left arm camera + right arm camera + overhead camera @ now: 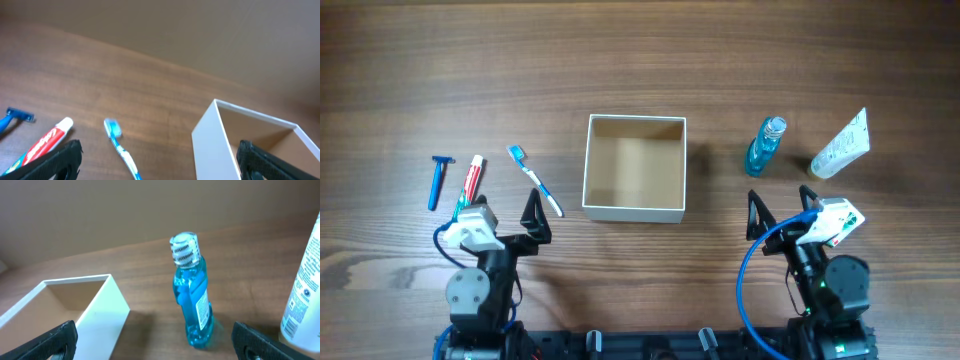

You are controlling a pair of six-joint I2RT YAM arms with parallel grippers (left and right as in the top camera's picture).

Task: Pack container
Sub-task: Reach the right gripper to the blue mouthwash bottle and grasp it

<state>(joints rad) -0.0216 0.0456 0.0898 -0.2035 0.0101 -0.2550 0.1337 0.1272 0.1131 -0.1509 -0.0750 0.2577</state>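
Overhead first: what sort of surface is it?

– A wooden table, dark brown, the grain running left to right across the whole frame. Nothing else of the room shows from above.

And from the wrists?

– Both wrist views show the tabletop ending at a far edge in the upper part of the frame. Behind it is a plain, flat brown backdrop, and I cannot tell what it is.

Where is the container?

– At the centre of the overhead frame, square to the table, open side up. It has white walls and a tan inside, with nothing in it.

What lies round it?

– At left centre are a razor, a toothpaste tube and a toothbrush, side by side and apart from each other. The toothbrush lies nearest the box but does not touch it. At upper right a blue bottle stands upright, with a white tube just beyond it. Both are well clear of the box.

And the left gripper?

– At lower left, just below the toothpaste and toothbrush. Its jaws are spread wide and grip nothing. In its wrist view each finger sits at a bottom corner, with the toothbrush and part of the box between them.

The right gripper?

– At lower right, below the bottle. It too is wide apart and empty, and in its wrist view the bottle stands between the fingers, farther off.
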